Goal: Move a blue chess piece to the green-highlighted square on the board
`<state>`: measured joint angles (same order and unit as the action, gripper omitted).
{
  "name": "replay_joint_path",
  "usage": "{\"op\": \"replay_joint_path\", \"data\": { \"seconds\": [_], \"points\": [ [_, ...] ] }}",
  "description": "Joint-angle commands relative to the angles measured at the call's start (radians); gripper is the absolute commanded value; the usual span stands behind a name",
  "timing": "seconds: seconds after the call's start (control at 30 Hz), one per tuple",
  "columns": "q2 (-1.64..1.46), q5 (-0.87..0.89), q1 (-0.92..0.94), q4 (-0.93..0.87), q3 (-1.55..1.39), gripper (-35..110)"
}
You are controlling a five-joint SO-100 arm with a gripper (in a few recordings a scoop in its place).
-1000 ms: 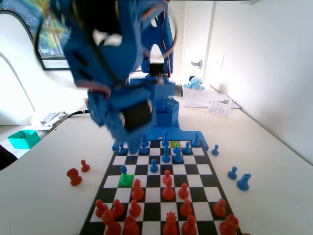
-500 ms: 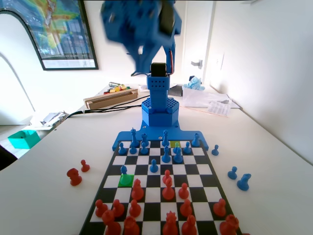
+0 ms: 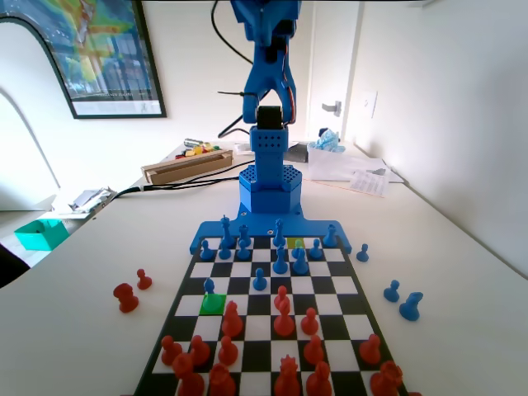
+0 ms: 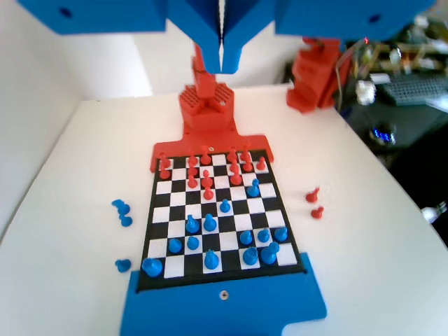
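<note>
We saw our hand [image 4: 222, 63] clenched and empty at top; we judged it should stay shut and draw back, up and away from the blue chess piece [image 3: 209, 285] beside the green-highlighted square [image 3: 213, 304].

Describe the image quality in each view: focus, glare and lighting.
Fixed view: bright backlight washes out the white walls; the black-and-white chequered chessboard and vivid green-highlighted square read sharp, though the nearest red pieces soften at the bottom edge. Wrist view: softer overall, the small blue plastic pawns are slightly blurred, the closed blue gripper at the top is out of focus, and the white table glares.
</note>
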<state>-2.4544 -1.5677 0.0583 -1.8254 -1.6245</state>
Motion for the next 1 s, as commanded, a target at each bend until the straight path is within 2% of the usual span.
{"op": "replay_joint_path", "data": {
  "seconds": [0.0, 0.3, 0.7, 0.97],
  "points": [
    [-0.144, -0.081, 0.000, -0.012, -0.078, 1],
    [-0.379, -0.187, -0.011, 0.055, -0.324, 1],
    [-0.537, -0.204, -0.026, 0.227, -0.545, 1],
    [-0.601, -0.204, -0.038, 0.256, -0.557, 1]
  ]
}}
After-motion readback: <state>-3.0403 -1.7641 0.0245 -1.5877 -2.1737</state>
